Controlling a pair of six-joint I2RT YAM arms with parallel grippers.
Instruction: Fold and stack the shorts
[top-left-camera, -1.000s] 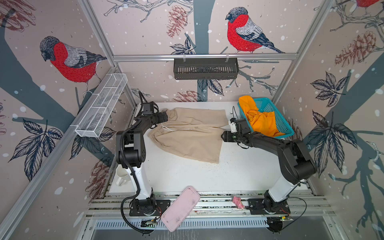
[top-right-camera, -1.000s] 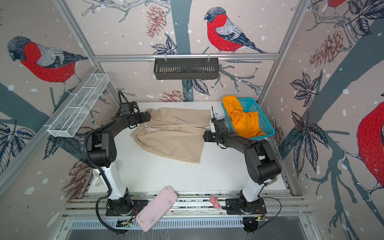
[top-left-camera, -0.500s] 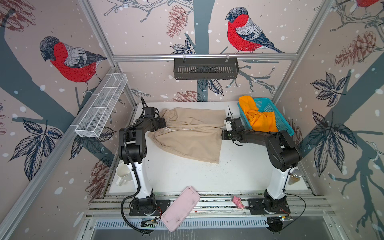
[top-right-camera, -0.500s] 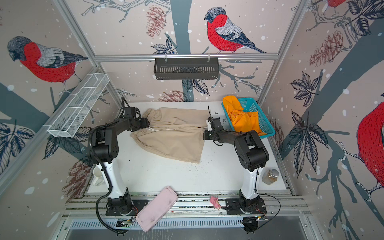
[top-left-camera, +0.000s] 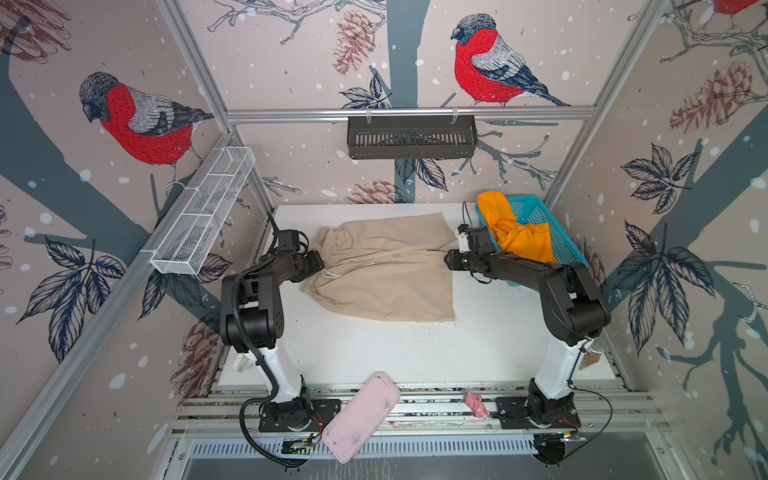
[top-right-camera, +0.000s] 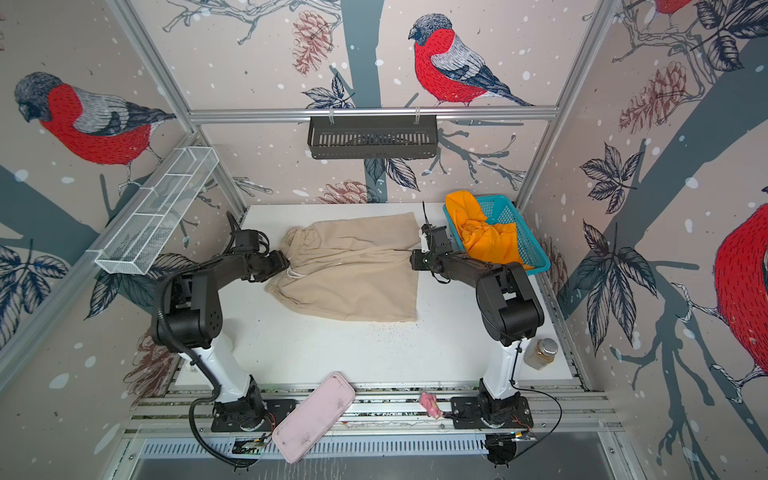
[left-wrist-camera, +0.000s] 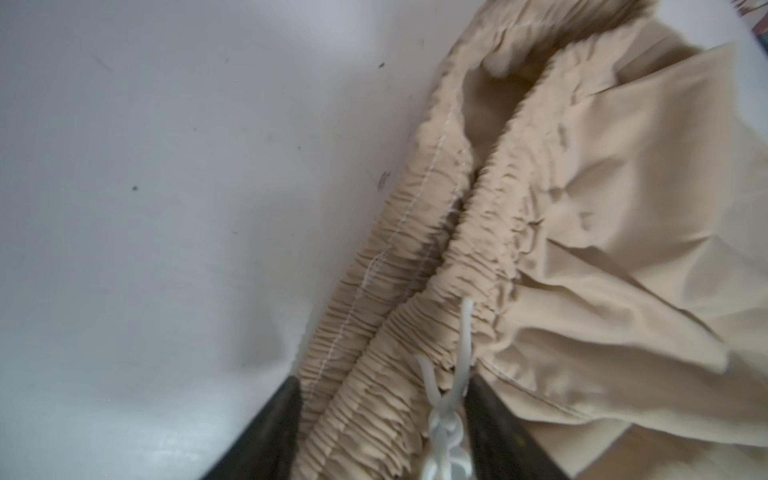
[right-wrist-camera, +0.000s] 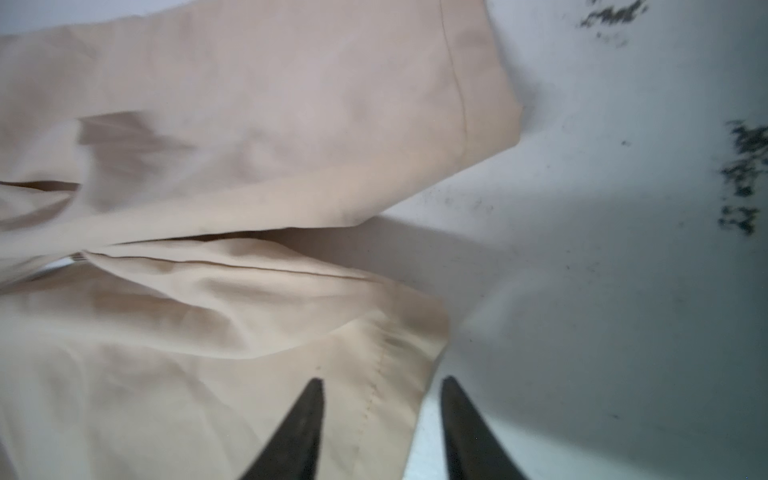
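On the far half of the table (top-left-camera: 374, 353) the beige shorts (top-left-camera: 386, 266) lie spread, waistband (left-wrist-camera: 374, 324) left. The left gripper (left-wrist-camera: 380, 380) is open astride it, the right gripper (right-wrist-camera: 380, 380) open over a hem (right-wrist-camera: 374, 399), neither gripping; orange shorts (top-left-camera: 519, 241) fill the far-right basket (top-left-camera: 536, 212)

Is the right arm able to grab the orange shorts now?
Probably yes: the orange shorts lie uncovered in the teal basket, right beside the right arm, nothing between; it just needs to turn away from the beige shorts.
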